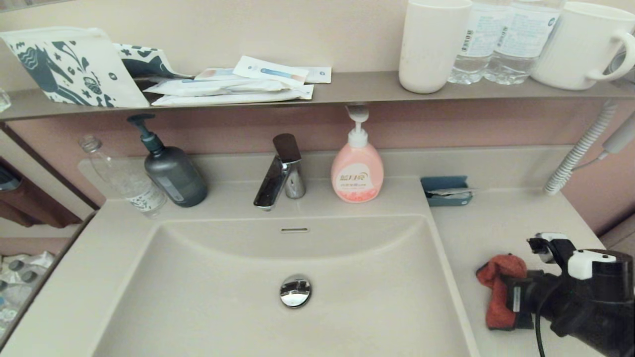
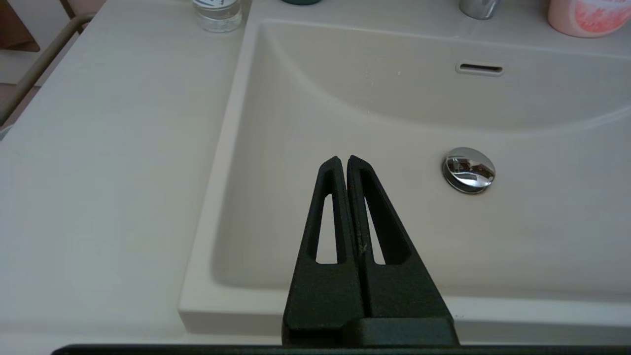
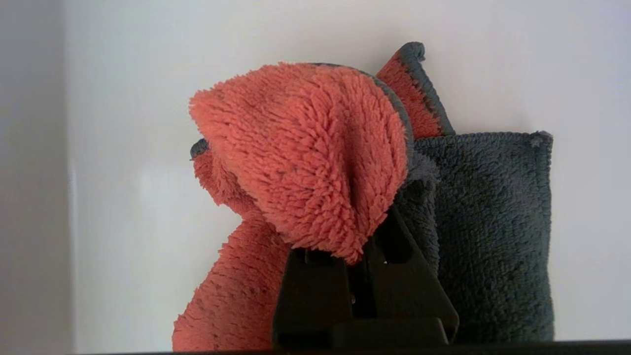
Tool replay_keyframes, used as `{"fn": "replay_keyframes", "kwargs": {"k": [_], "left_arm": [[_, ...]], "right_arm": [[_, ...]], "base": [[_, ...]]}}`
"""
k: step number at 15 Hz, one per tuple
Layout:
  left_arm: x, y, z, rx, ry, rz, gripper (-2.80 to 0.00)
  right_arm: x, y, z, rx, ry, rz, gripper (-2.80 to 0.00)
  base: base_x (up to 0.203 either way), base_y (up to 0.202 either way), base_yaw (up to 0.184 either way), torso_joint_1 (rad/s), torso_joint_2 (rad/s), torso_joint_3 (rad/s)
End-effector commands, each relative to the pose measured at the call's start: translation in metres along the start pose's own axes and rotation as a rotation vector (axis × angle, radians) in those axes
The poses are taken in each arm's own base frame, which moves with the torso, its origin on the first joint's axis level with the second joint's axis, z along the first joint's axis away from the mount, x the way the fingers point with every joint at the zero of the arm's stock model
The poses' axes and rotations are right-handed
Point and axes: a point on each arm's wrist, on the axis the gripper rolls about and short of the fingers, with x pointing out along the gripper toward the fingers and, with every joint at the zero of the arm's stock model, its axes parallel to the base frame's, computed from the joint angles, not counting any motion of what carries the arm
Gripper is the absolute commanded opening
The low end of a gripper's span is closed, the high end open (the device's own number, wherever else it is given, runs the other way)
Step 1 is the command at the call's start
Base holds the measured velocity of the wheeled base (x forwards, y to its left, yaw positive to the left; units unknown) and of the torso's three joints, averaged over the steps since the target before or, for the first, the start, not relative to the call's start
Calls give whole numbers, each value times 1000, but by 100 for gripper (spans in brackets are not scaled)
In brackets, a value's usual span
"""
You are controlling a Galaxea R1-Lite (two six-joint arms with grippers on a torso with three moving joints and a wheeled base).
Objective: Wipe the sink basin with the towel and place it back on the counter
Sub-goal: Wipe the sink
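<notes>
Red-orange plush, dark grey on its reverse: the towel (image 1: 498, 290) lies bunched on the beige desk (image 1: 501, 228) at about three o'clock from the drain plug (image 1: 295, 290), just right of the sink basin (image 1: 208, 297) rim. The right tool (image 1: 511, 300) is clenched on it, a fold of pile bulging over the pinched fingers (image 3: 315, 291) in the right wrist view (the grey side (image 3: 498, 231) hangs off to one side there). The left tool (image 2: 343, 160) sits parked at the near edge of the basin, fingers pressed together on nothing.

Farther back, along the rear of the desk from ten o'clock to two o'clock, stand a clear bottle (image 1: 126, 178), a grey pump bottle (image 1: 173, 173), the chrome faucet (image 1: 280, 173), a pink soap dispenser (image 1: 357, 171) and a small blue tray (image 1: 446, 190). Farthest off, the brown-grey shelf (image 1: 347, 89) carries a patterned white pouch (image 1: 69, 67), flat sachets (image 1: 238, 84), a white tumbler (image 1: 431, 44), two water bottles (image 1: 501, 42) and a white mug (image 1: 583, 44).
</notes>
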Motion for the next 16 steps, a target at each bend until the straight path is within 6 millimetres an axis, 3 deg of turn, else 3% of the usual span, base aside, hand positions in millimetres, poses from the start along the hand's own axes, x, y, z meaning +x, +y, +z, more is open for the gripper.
{"fn": "replay_keyframes", "kwargs": {"k": [1,5,9,13,16], "left_arm": [[0,0,0,-1,1,0,-280],[0,0,0,-1,1,1,-280],[0,0,0,-1,0,0,-280],[0,0,0,-1,1,0,-280],[0,0,0,-1,0,0,-280]], "right_arm": [[20,1,12,15,-43,-7,-280],[46,-1,42,42,-142,-22,-280],[39,-6,45,43,-114,-41,-280],[-6,-15,60,41,-57,-39,-280],[-45,-34,53,-77,194,-61,-280]], "base": [[0,0,0,0,0,0],[0,0,0,0,0,0],[0,0,0,0,0,0],[0,0,0,0,0,0],[0,0,0,0,0,0]]}}
